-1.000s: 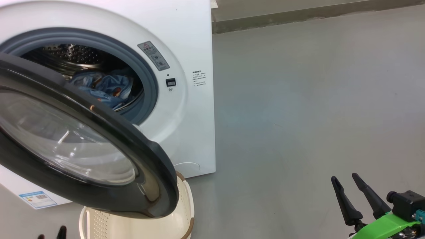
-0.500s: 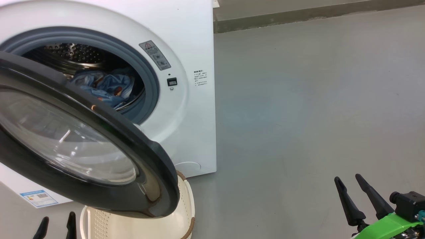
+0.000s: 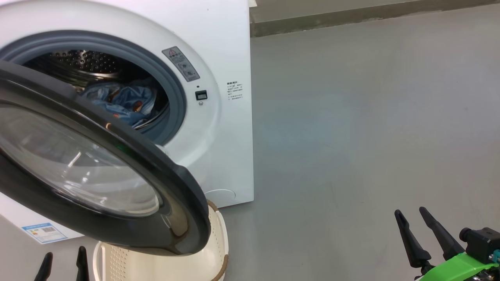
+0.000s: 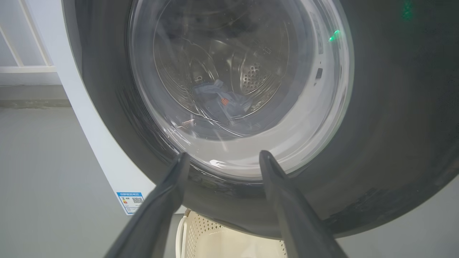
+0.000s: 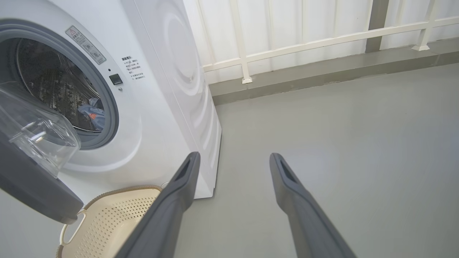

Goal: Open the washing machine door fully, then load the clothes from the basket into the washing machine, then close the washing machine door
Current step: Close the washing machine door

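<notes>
Though spread wide and gripping nothing, aims the left gripper (image 3: pixel 63 257) at the lower black rim of the washing machine door (image 3: pixel 183 203), on its outer face; cannot tell whether touching or just short. Parks the right gripper (image 3: pixel 410 214) well off to the right above bare floor (image 3: pixel 351 117), likewise splayed and empty. Finds the clothes (image 3: pixel 125 101) heaped low in the drum (image 3: pixel 82 62) of the washing machine (image 3: pixel 230 136), and the basket (image 3: pixel 219 234) on the floor beneath the door's lower edge, bare wherever visible. Leaves, seemingly, only the closing. Risks skidding off that glossy curved rim if pushed with bare fingertips off-centre, leaving the door unlatched; risks also clipping the basket rim should the swing pass low. Against a second ago: brings both left fingers further up into the head view, sets the right gripper slightly lower, and finds no shift in door, clothes or basket.
</notes>
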{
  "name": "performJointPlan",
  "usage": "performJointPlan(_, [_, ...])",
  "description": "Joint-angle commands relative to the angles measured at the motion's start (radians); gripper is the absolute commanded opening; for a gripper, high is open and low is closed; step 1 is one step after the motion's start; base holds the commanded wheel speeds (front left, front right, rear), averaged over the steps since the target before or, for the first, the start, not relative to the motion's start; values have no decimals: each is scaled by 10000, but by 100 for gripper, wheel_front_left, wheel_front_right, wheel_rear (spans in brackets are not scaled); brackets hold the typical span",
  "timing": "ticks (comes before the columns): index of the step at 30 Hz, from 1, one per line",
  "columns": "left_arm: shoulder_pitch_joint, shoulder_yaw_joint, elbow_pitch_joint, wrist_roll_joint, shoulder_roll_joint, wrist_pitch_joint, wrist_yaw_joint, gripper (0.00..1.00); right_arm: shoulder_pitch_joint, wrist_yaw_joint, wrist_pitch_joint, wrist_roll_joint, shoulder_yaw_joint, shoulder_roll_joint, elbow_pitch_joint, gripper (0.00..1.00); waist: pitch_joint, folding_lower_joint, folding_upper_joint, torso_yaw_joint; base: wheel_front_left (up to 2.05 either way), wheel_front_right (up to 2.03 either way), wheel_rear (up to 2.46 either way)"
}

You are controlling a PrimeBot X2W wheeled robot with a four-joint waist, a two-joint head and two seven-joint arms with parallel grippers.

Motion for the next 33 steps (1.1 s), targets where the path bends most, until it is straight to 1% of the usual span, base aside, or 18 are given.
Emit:
performJointPlan(1, [-163, 409, -276, 146, 87, -66, -15, 100, -73, 100, -120, 80, 135, -186, -204, 100, 14, 0, 0, 8, 0, 0, 0])
performJointPlan(22, [-149, 296, -233, 95, -111, -66, -15, 100, -181, 100, -120, 40, 235, -162, -190, 100, -23, 0, 0, 163, 0, 0, 0])
performJointPlan(23, [-145, 276, -228, 81, -122, -66, -15, 100, -206, 100, -120, 57, 259, -144, -189, 60, -26, 0, 0, 190, 0, 0, 0])
performJointPlan(25, [-149, 222, -199, 32, -149, -66, -15, 100, -248, 100, -120, 138, 330, -86, -192, 25, -43, 0, 0, 277, 0, 0, 0])
performJointPlan(26, [-156, 189, -187, 6, -157, -66, -15, 100, -276, 100, -120, 182, 398, -64, -201, 0, -46, 0, 0, 325, 0, 0, 0])
performJointPlan(33, [-272, 50, -208, -96, -321, -66, -15, 100, -755, 100, -120, 269, 721, 117, -428, 0, -42, 0, 0, 796, 0, 0, 0])
